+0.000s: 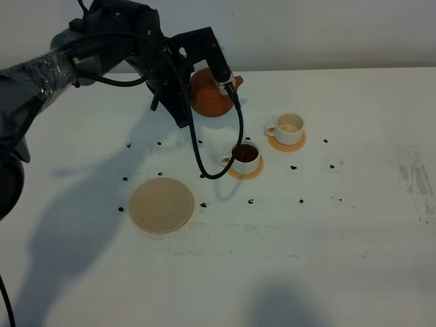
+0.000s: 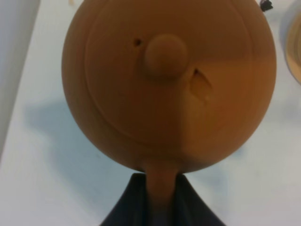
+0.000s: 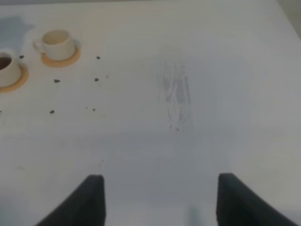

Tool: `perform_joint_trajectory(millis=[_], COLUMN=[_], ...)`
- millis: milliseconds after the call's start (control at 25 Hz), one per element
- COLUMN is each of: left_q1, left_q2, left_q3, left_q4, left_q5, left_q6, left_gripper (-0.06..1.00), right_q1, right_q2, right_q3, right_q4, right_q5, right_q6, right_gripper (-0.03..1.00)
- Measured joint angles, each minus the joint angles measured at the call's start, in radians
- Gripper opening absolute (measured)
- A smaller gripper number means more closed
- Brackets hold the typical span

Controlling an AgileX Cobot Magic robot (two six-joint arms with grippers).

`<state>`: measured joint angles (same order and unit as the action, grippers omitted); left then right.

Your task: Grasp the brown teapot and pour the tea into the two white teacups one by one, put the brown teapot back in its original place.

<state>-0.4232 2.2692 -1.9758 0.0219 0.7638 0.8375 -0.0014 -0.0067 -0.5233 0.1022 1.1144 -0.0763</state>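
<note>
Step in hand, by my read: 1st pour done, 2nd to come. The L gripper (image 2: 160, 205) has its jaws pinching the straight handle of the teapot (image 1: 206, 99), held roughly upright w/ lid on, over the back of the table (image 1: 354, 231). The near cup (image 1: 246, 157) holds dark tea; the far cup (image 1: 290, 125), abt 2 o'clock from it, looks empty. Next move prob. needs the pot carried toward 4 o'clock till the spout is over the far cup, then a slow tilt. The big beige coaster (image 1: 161, 204), abt 8 o'clock from the near cup, sits bare for the return. The R gripper (image 3: 160, 200) hangs w/ jaws spread, nothing btwn them. No brand, label or writing readable.
</note>
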Motion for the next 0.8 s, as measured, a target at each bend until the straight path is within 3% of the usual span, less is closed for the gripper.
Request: perform_joint_trajectory(millis=[520, 800], left_q1=[-0.039, -0.065], left_q2=[0.026, 0.026], left_q3=[-0.003, -0.003], left_q4=[0.002, 0.003], left_q5=[-0.155, -0.218], left_q6=[0.133, 0.148], left_gripper=[0.08, 0.08], right_q1=[0.000, 0.000], right_q2=[0.000, 0.000], right_q3=[0.000, 0.000], right_q4=[0.000, 0.000], right_q5=[0.000, 0.000], right_q6=[0.000, 0.000], right_gripper=[0.50, 0.50])
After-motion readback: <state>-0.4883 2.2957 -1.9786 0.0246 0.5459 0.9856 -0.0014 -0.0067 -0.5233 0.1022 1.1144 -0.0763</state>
